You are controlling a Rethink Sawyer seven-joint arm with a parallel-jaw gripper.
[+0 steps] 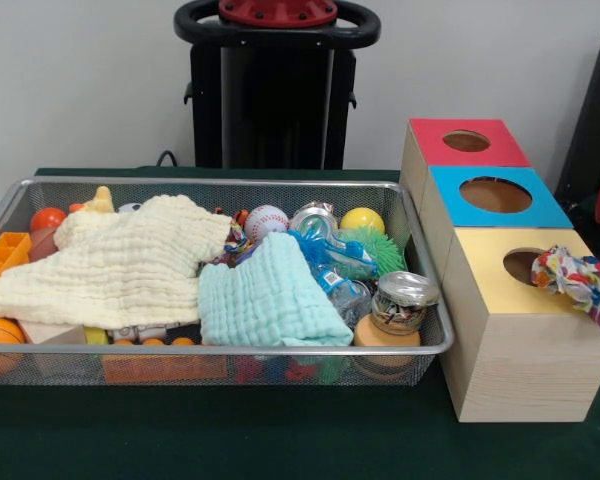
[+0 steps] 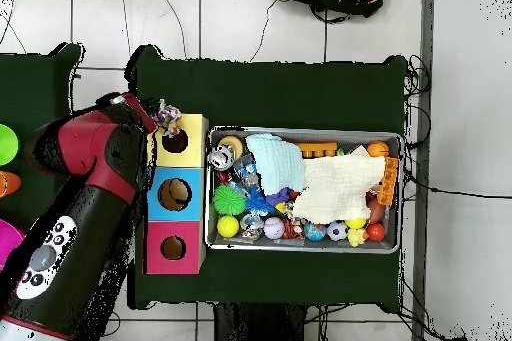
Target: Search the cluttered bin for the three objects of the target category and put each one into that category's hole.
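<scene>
The wire mesh bin (image 1: 220, 181) sits on the green table, full of clutter; it also shows in the overhead view (image 2: 300, 133). One multicoloured rope bundle (image 1: 577, 283) is held in my gripper at the outer edge of the yellow-topped box, beside its hole, and shows in the overhead view (image 2: 166, 114). Coloured strands of another bundle (image 1: 237, 242) peek out between the two cloths. The blue-topped box's hole (image 1: 495, 194) is the middle one (image 2: 174, 193). My gripper (image 2: 150, 116) is at the arm's end, holding the bundle at the yellow box.
A cream cloth (image 1: 120, 265) and a mint cloth (image 1: 265, 300) cover much of the bin. A spiky green ball (image 1: 380, 248), a baseball (image 1: 267, 221), a yellow ball (image 1: 362, 220) and a jar (image 1: 402, 298) lie around them. The red-topped box (image 1: 466, 141) stands farthest.
</scene>
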